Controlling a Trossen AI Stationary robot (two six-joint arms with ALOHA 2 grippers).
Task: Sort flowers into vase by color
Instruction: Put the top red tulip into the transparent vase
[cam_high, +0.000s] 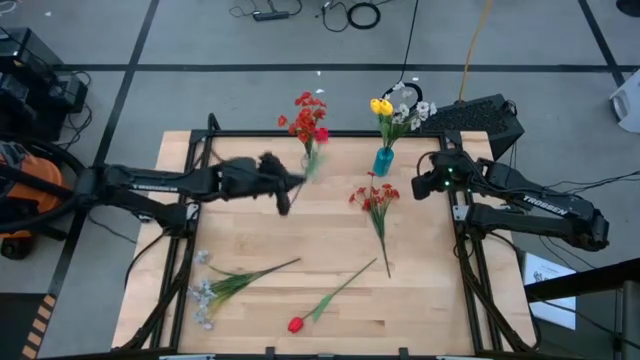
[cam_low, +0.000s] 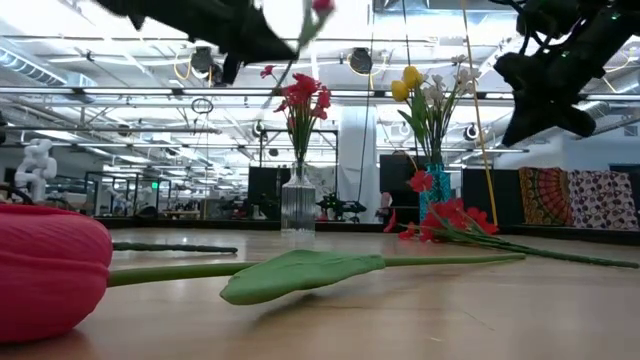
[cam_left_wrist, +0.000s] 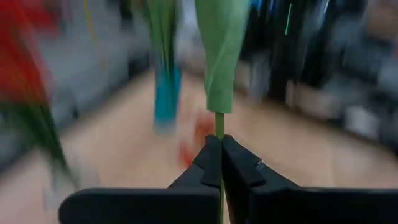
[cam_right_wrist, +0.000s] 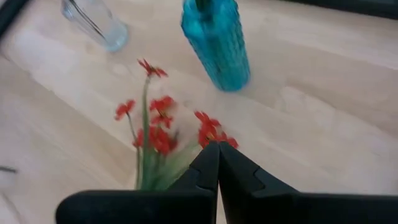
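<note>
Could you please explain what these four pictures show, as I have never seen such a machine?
It is a robot with two dark arms at a wooden table. One picture looks straight down, one looks level across the table, and two come from cameras on the wrists. The left gripper is above the table by the clear vase of red flowers, jaws shut on a green stem. The right gripper waits near the blue vase, which holds yellow and white flowers, jaws shut on nothing. A red spray, a white spray and a red tulip lie on the table.
</note>
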